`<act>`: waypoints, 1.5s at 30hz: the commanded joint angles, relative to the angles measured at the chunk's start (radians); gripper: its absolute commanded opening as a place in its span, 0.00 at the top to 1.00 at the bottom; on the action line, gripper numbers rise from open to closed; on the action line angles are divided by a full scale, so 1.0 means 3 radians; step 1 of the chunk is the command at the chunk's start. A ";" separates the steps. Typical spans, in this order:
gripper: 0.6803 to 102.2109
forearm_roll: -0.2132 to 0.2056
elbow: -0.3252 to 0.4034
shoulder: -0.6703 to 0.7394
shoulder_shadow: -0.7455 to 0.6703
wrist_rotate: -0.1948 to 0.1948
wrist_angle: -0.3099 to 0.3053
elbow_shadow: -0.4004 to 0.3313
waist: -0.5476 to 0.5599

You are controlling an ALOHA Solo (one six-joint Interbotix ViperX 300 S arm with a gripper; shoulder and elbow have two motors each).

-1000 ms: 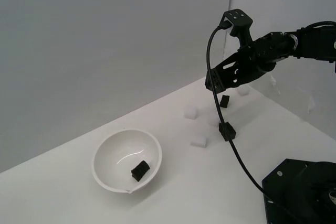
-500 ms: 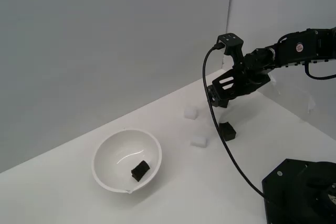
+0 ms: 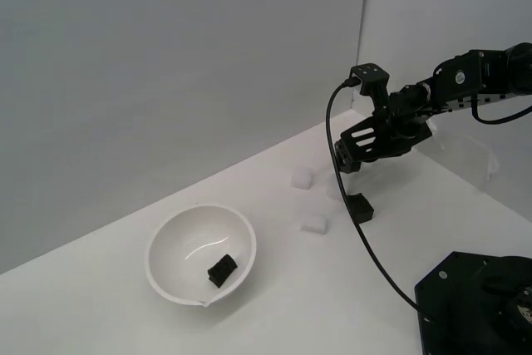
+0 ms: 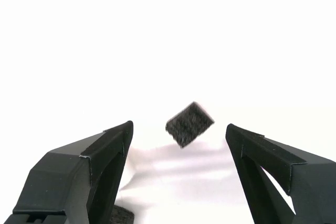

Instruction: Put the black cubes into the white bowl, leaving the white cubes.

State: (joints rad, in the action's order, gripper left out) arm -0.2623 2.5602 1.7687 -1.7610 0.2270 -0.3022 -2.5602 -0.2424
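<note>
The white bowl sits toward the exterior view's left with one black cube inside it. A second black cube lies on the table just below my gripper. In the wrist view a black cube lies on the white surface between my open fingers, apart from both; the exterior view hides this cube behind the gripper. Part of another dark cube shows under one finger. Two white cubes rest between bowl and gripper.
The robot's black base fills the exterior view's lower right. A cable hangs from the wrist down to the base, passing the cube on the table. Grey walls close the back; a clear panel stands behind the arm.
The gripper has dropped lower toward the table and now covers the far black cube in the exterior view. The bowl and the other cubes have not moved.
</note>
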 commanded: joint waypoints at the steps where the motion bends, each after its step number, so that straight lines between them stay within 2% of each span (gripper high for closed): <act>1: 0.08 -0.0005 -0.0015 0.0000 -0.0026 0.0020 -0.0005 0.0020 -0.0036; 2: 0.13 -0.0005 -0.0015 -0.0015 -0.0010 0.0020 0.0000 0.0026 -0.0036; 3: 0.23 -0.0005 -0.0015 -0.0015 -0.0010 0.0020 -0.0005 0.0031 -0.0036; 5: 0.48 -0.0005 -0.0020 -0.0005 -0.0026 0.0020 0.0000 0.0031 -0.0036; 6: 0.58 -0.0005 -0.0026 0.0005 -0.0036 0.0020 -0.0005 0.0036 -0.0036; 10: 0.70 0.0000 -0.0026 0.0026 -0.0051 0.0020 0.0000 0.0036 -0.0036; 13: 0.99 0.0020 -0.0026 0.0061 -0.0087 0.0020 0.0000 0.0031 -0.0036; 19: 0.98 0.0061 -0.0020 0.0312 -0.0332 0.0020 -0.0082 0.0026 -0.0036; 25: 0.98 0.0061 -0.0015 0.0752 -0.0772 0.0020 -0.0409 0.0015 0.0026; 32: 0.98 0.0020 0.0005 0.1299 -0.1319 -0.0020 -0.0731 -0.0005 0.0409; 41: 0.98 -0.0159 0.0051 0.1785 -0.1805 -0.0077 -0.0808 -0.0051 0.0885; 45: 0.98 -0.0235 0.0046 0.1887 -0.1907 -0.0174 -0.0813 -0.0046 0.1191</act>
State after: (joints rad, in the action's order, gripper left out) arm -0.3114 2.5771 2.3194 -2.3132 0.1764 -0.5446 -2.5771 0.0706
